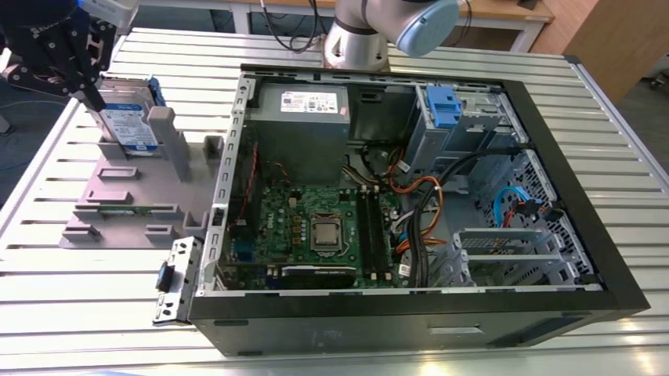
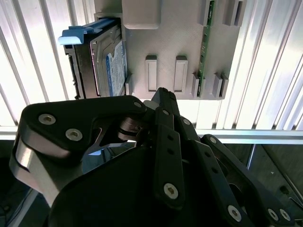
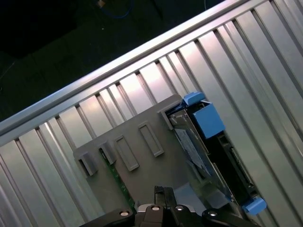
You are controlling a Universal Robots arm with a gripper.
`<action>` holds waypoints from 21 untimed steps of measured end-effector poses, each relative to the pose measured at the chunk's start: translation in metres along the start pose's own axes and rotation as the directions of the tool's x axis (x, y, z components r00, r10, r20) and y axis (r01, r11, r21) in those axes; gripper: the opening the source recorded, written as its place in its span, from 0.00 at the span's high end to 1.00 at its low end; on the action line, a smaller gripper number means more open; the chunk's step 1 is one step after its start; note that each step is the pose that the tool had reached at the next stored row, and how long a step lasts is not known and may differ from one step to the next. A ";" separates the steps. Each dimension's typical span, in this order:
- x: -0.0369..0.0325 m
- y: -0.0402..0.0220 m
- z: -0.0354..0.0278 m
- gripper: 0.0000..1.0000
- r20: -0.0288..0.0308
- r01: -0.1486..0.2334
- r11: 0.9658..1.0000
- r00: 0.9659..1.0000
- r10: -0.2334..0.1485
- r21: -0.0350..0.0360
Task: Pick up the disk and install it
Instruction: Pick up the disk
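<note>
Slatted table [image 1: 74,305], disk [image 1: 131,125] upright in grey stand [image 1: 121,192], gripper [image 1: 92,92] close by

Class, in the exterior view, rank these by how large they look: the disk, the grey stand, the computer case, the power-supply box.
1. computer case
2. grey stand
3. power-supply box
4. disk, upright in the stand

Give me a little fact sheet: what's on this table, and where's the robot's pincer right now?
Table: slatted silver metal table
Case: open black metal computer case, green circuit board exposed
Stand: grey plastic stand with posts, at the exterior view's left of the case
Disk: flat silver metal hard drive in blue plastic bracket, upright in the stand, not yet installed
Pincer: black, by the disk's upper edge; contact unclear
</note>
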State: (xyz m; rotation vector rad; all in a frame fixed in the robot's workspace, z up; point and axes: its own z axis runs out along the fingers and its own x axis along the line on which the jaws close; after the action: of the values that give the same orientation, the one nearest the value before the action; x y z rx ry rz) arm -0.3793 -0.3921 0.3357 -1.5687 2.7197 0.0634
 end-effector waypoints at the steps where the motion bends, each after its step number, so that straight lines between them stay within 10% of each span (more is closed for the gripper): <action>1: 0.0000 0.0000 0.0000 0.89 0.000 0.001 1.000 1.000 -0.001 0.000; 21: 0.0000 0.0000 0.0000 0.89 -0.001 0.024 1.000 1.000 -0.024 -0.001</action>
State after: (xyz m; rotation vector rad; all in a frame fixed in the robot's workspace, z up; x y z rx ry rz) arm -0.3793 -0.3921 0.3357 -1.6017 2.7009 0.0635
